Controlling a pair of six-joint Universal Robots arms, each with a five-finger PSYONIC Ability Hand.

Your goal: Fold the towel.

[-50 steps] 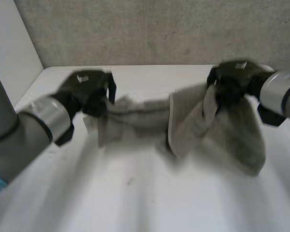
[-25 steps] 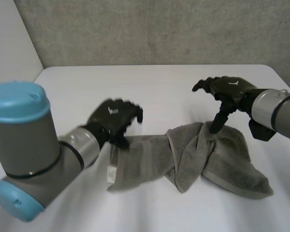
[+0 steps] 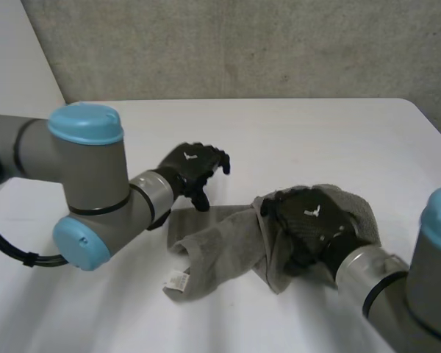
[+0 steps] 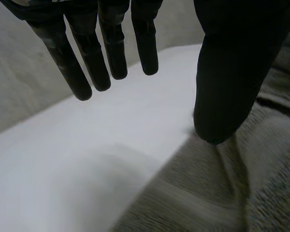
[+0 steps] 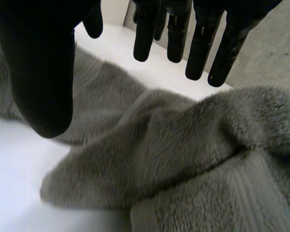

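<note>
- The black left hand [image 3: 193,168] is open. In its wrist view the fingers [image 4: 106,53] hang straight over bare table and grip nothing, and the thumb [image 4: 227,72] points down at the cloth's border.
- Just under that thumb, and on the near side of it in the head view, lies the left end of the crumpled grey terry-cloth towel [image 3: 220,246]. I cannot tell whether the thumb tip touches it.
- The black right hand [image 3: 309,220] is also open, with straight fingers [image 5: 203,43] and the thumb [image 5: 38,72] spread apart. It is palm-down over the bunched right part of the towel, with humped folds under the palm. I cannot tell if it makes contact.
- The towel rests on the white table [image 3: 279,140]. Its long axis runs across from left to right, from one hand to the other.
- The left end is flatter, and a small white label [image 3: 178,281] sticks out at its near corner. The right end is heaped up.
- My judgement is that the next move turns on this layout: each hand already sits at its own end. The right hand is directly above cloth, while the left is at the far edge and must reach towards the near side to pinch a corner.
</note>
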